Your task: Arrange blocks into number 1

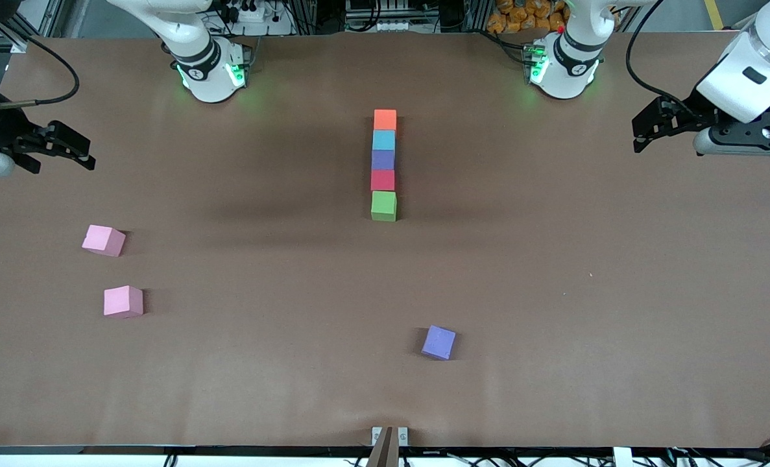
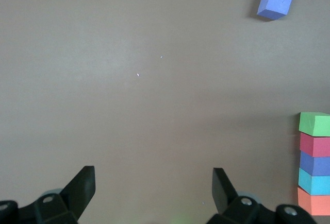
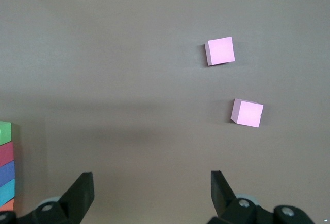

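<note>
Five blocks (image 1: 383,165) form one touching 12-to-6 line, orange to green (the "1", prob. done). Left claw (image 1: 644,131) and right claw (image 1: 67,150) wait, fingers apart, empty.

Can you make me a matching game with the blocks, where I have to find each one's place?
Things:
1. orange block
2. green block
3. red block
4. loose purple block

Places:
A. alone, nearest the front camera
B. row's end nearest the robot bases
C. row's end nearest the front camera
D. in the row, touching the green block

Pairs: 1-B, 2-C, 3-D, 4-A
</note>
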You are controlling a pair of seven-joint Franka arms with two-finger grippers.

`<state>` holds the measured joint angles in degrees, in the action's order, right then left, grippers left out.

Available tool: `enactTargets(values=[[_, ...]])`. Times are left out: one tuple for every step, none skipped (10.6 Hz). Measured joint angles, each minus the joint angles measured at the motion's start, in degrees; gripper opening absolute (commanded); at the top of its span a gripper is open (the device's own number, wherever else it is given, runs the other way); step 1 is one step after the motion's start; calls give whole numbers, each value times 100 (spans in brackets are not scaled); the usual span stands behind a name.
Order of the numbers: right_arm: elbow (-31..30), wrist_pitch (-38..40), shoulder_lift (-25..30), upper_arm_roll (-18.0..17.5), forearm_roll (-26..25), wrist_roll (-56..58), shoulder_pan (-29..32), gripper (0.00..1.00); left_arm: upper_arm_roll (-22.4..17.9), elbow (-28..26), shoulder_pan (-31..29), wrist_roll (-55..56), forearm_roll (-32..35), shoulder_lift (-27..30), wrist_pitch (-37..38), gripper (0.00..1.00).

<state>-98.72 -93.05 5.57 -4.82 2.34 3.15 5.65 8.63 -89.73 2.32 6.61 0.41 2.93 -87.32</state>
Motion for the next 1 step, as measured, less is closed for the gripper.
enactTargets(values=[[-2, 1, 0, -4, 2, 0, 0, 100, -1, 0, 0, 0, 0, 0, 4, 100]])
